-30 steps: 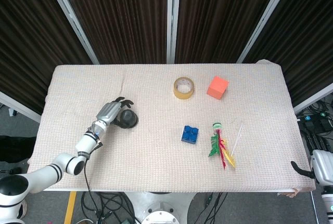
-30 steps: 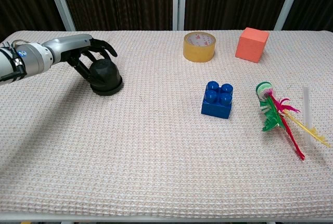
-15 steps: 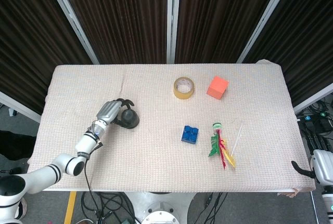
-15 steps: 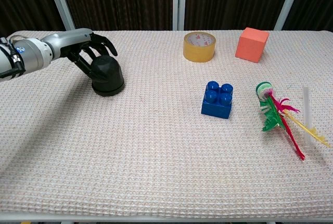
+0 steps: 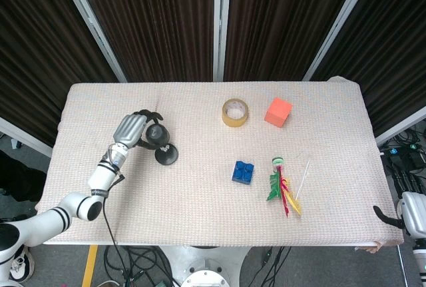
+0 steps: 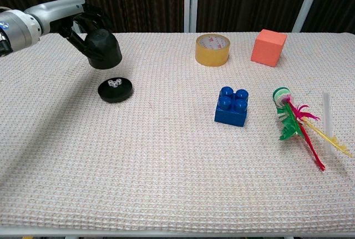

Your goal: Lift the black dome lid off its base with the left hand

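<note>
Above the far left part of the bench (image 6: 177, 194), the black dome lid (image 6: 103, 49) hangs clear of its base (image 6: 116, 90), held from above and behind by the left hand (image 6: 77, 18) with its fingers wrapped around the dome's top. That base, a flat black disc with small white dice (image 6: 115, 83) on it, sits on the cloth directly below and slightly toward the robot from the lid, apart from it. By my judgement the lift is essentially done. Open room lies to the right before the tape roll (image 6: 212, 49), orange cube (image 6: 268, 47), blue brick (image 6: 232, 106) and feathered toy (image 6: 297, 123). Only a sliver of the right hand (image 5: 385, 215) shows at the bench's corner; its state cannot be told.
</note>
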Controlling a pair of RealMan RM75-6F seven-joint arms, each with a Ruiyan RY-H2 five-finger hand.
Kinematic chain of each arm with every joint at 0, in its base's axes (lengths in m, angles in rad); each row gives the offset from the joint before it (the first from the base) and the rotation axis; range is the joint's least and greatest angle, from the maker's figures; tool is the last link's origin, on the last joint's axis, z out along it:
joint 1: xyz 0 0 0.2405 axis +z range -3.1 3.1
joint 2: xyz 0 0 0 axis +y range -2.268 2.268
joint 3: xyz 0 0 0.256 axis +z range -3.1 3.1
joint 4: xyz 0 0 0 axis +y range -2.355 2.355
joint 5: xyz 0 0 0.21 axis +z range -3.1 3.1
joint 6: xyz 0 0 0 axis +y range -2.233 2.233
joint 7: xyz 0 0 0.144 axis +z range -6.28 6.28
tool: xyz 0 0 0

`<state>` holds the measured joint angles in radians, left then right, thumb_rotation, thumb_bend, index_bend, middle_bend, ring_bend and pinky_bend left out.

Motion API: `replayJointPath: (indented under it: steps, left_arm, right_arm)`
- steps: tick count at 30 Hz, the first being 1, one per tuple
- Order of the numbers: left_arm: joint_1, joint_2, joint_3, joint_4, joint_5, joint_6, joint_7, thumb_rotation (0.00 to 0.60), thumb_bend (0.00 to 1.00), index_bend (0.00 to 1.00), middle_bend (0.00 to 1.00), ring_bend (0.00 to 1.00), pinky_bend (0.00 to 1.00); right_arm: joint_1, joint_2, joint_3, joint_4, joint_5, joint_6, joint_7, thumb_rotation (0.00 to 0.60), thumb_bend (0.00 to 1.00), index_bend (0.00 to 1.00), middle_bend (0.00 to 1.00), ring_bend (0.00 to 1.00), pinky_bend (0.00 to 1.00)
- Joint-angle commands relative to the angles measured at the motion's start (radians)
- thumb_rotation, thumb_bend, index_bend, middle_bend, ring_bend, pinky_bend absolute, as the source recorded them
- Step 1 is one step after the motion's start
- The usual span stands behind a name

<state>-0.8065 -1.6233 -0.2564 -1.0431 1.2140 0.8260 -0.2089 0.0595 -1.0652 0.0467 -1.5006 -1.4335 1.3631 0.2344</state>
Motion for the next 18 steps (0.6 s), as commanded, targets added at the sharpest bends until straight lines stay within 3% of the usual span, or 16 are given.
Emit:
replayJointPath:
  steps: [1,5,10,18]
  left_arm:
    - [0.003,-0.004,-0.013,0.050,-0.042,-0.024,0.009,0.600,0.08,0.31,0.46,0.22,0.27]
    - [0.006,-0.021,-0.009,0.127,-0.070,-0.068,-0.008,0.600,0.08,0.31,0.44,0.22,0.27]
    - [0.006,-0.051,-0.014,0.225,-0.099,-0.137,-0.060,0.600,0.09,0.29,0.33,0.21,0.27]
    - [0.016,-0.049,-0.009,0.242,-0.067,-0.141,-0.120,0.600,0.05,0.18,0.23,0.14,0.24]
  right_arm:
    - [0.000,0.001,0.000,-0.002,0.000,0.000,-0.002,0.600,0.19,0.00,0.02,0.00,0.00]
    - [0.000,0.000,-0.001,-0.005,0.002,-0.002,-0.009,0.600,0.19,0.00,0.02,0.00,0.00]
    - [0.001,0.001,0.000,-0.009,0.004,-0.003,-0.015,0.600,0.19,0.00,0.02,0.00,0.00]
    - [0.001,0.003,0.001,-0.013,0.004,-0.002,-0.016,0.600,0.19,0.00,0.02,0.00,0.00]
